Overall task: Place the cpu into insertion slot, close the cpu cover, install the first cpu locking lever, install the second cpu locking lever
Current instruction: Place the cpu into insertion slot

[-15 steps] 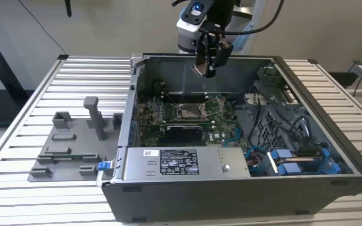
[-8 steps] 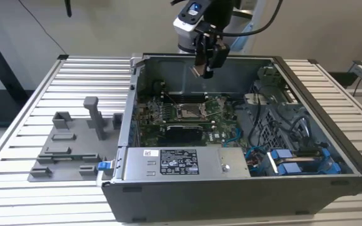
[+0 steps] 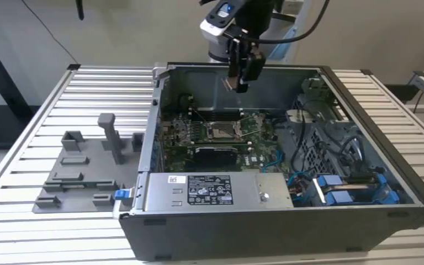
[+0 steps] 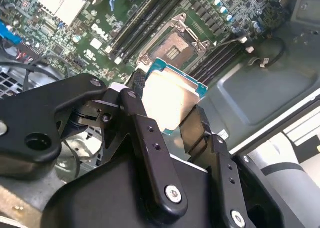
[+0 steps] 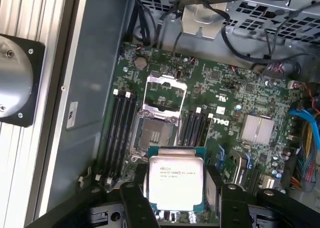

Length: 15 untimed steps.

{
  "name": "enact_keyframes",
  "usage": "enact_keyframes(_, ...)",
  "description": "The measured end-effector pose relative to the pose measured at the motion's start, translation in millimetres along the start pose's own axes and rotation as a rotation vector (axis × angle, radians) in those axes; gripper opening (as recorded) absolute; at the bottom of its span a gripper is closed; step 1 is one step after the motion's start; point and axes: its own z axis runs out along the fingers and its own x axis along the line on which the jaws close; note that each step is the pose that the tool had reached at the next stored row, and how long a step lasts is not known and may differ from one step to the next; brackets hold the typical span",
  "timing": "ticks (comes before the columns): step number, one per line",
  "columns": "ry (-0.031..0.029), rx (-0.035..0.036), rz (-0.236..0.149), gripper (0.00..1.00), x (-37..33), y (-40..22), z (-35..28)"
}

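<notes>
My gripper (image 3: 240, 81) hangs above the back of the open computer case (image 3: 286, 221), shut on the cpu (image 3: 231, 84). In both wrist views the cpu (image 5: 176, 180) (image 4: 170, 95) is a silvery square chip with a teal edge, clamped by its sides between the black fingers (image 5: 134, 204) (image 4: 146, 133). Below it on the green motherboard (image 5: 227, 95) lies the insertion slot (image 5: 156, 135) (image 4: 172, 45) (image 3: 221, 131), dark and uncovered. The cpu cover (image 5: 166, 91) (image 3: 253, 122) is swung up off the slot, beside it. The chip sits short of the slot, well above the board.
Black memory slots (image 5: 120, 133) flank the socket, and a silver heatsink (image 5: 257, 129) stands on the board. The power supply (image 3: 212, 190) and blue cables (image 3: 344, 190) fill the case front. A grey fixture plate (image 3: 79, 176) lies on the slatted table (image 3: 20, 232) at the exterior view's left.
</notes>
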Motion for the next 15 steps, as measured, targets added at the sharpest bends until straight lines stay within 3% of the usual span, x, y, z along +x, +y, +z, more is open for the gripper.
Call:
enact_keyframes(9,0.0026,0.0097,0.092,0.55,0.0,0.0,3.9)
enact_keyframes(15,0.0033,0.0107,0.138,0.55,1.2,0.3,6.9)
